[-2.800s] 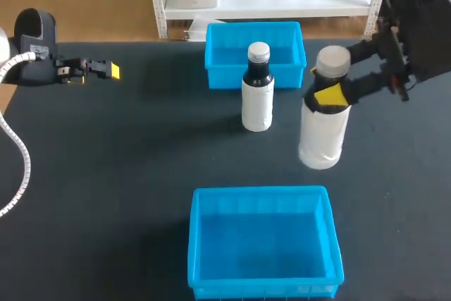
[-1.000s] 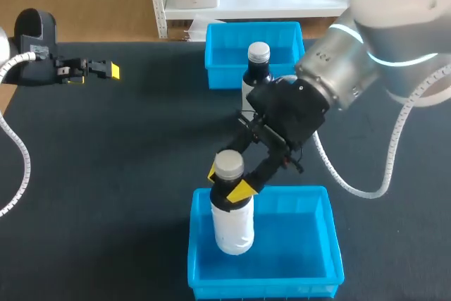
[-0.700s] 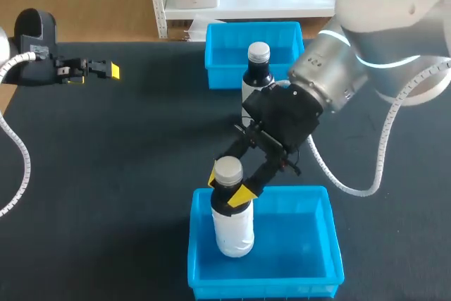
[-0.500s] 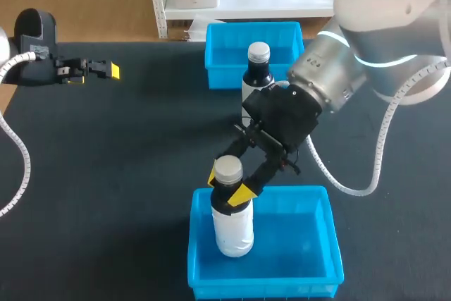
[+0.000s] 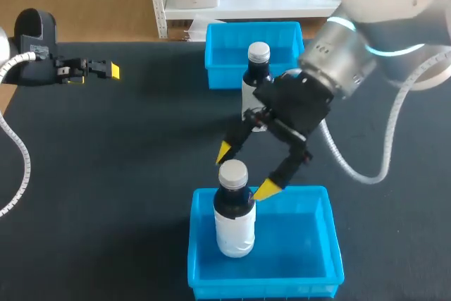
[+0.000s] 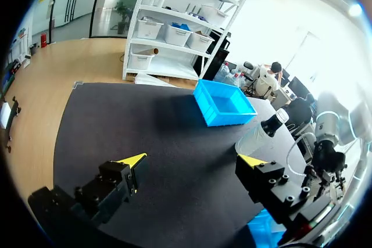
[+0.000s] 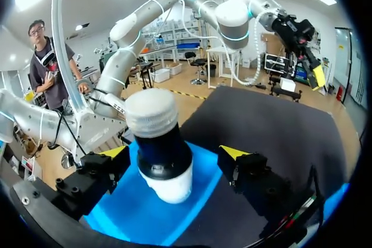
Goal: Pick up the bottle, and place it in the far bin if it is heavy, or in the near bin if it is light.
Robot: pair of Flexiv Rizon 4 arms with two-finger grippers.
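- Standing upright in the near bin point(image 5: 331, 244), by its left wall, the bottle point(image 5: 235, 220) looks placed
- right hand point(image 5: 245, 170) hangs with fingers apart either side of its top, touching neither side
- Lift straight up with fingers wide, so no tip clips and topples it
- left hand point(image 6: 192, 160) sits spread open near the surface's point(image 5: 106, 174) far left corner

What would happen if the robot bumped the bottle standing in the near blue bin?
The bottle is tall and narrow and stands upright, so a nudge near its cap would probably tip it. Its body is round, so it might roll, though the walls of the near bin should stop it. Sitting in that bin suggests it is light.
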